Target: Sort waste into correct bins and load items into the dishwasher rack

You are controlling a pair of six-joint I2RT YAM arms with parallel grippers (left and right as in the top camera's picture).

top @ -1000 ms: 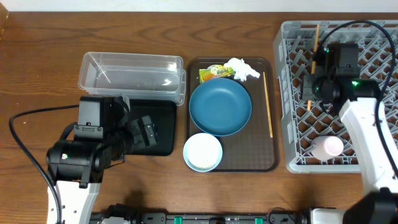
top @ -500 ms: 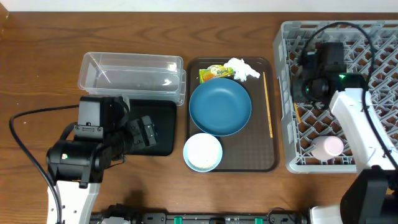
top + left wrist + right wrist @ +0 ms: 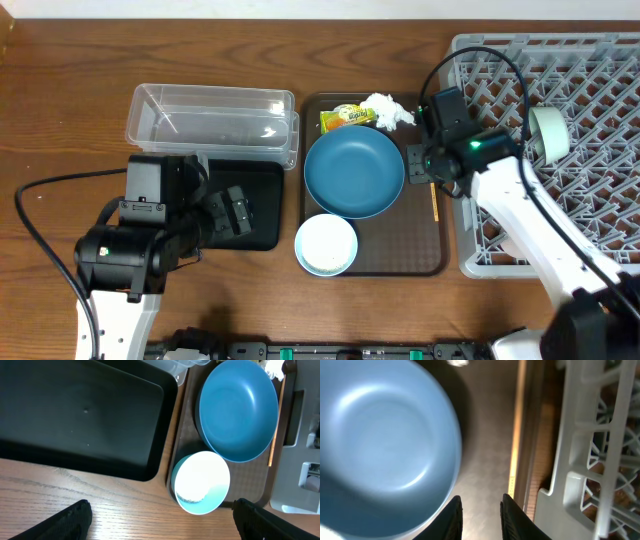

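Note:
A dark-blue bowl (image 3: 354,172) sits on the brown serving tray (image 3: 415,262). In front of it stands a small pale bowl (image 3: 326,244), white inside, with rice grains (image 3: 187,497) in it. A yellow-green wrapper (image 3: 342,117) and a white tissue (image 3: 388,110) lie at the tray's back. One chopstick (image 3: 434,203) lies along the tray's right edge. My right gripper (image 3: 420,165) is open and empty, low between the blue bowl (image 3: 385,445) and the chopstick (image 3: 519,420). My left gripper (image 3: 228,212) is open and empty over the black tray (image 3: 262,182). The pink cup is hidden.
The clear tub (image 3: 210,122) stands behind the black tray. The grey rack (image 3: 590,90) fills the right side, its wall (image 3: 600,450) close beside my right gripper. My right arm crosses the rack. The left wrist view shows bare wood in front of the trays.
My right gripper has moved left from above the rack to the right side of the brown tray, and the arm now covers the pink cup. The left arm has not moved.

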